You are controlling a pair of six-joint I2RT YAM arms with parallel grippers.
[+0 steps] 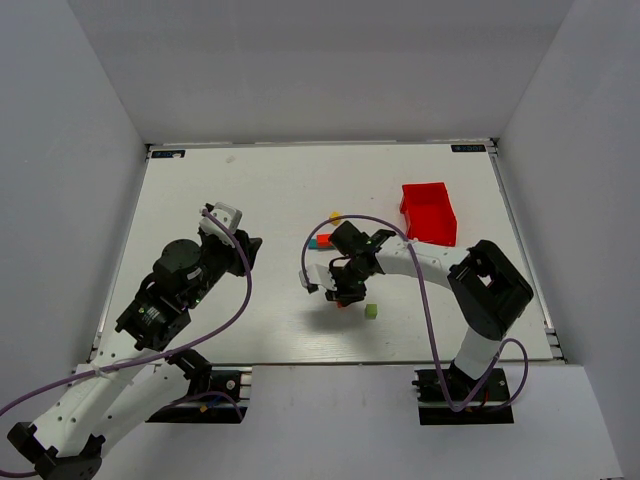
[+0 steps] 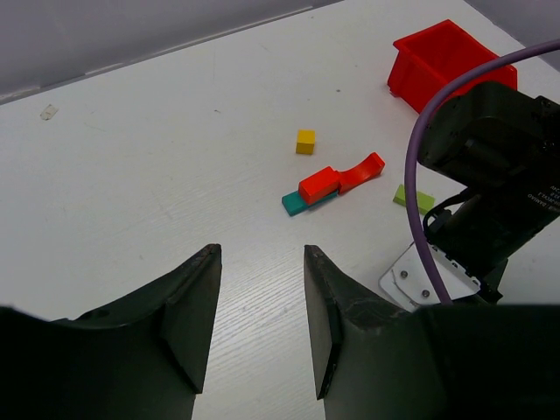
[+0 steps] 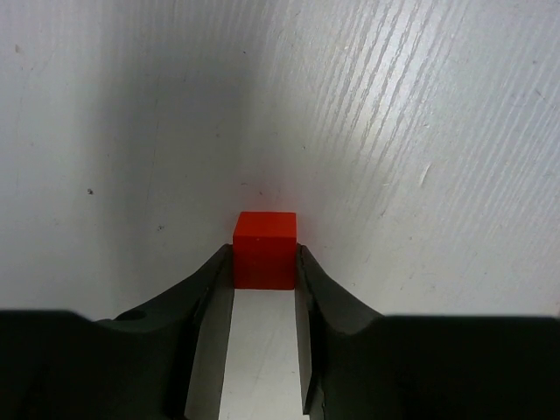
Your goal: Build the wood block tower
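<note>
Near the middle of the bench (image 1: 250,180), slightly toward 5 o'clock, the right gripper (image 3: 264,255) covers the red cube (image 3: 264,234) from above. Overhead, only a sliver of red shows beneath the black wrist. The right wrist view is clearer: the jaws stand narrow, closed on the cube with one finger flat against each side. The cube's near part is hidden between them, and I cannot tell whether it rests on the bench or hangs just off it.

At 11 o'clock from that gripper stands the barely begun wood block tower (image 1: 320,241), partly masked overhead by the wrist. The left wrist view shows it as a teal bar (image 2: 293,205) lying flat with a red block (image 2: 319,185) on it. A curved red piece (image 2: 361,172) touches the block's end; whether it also sits on the bar is unclear. The yellow cube (image 2: 304,141) lies apart at 12 o'clock from the tower. The lime-green cube (image 1: 371,311) lies at 4 o'clock from the right gripper. The purple cable (image 2: 420,175) crosses one corner of the red bin (image 2: 437,61).

The right arm rises from its base at the near edge, bends at 3 o'clock, and reaches toward 9 o'clock with the gripper pointing down. The left arm is folded at 8 o'clock. The left gripper (image 2: 260,258) aims toward the blocks, its jaws moderately apart with bare bench between them.
</note>
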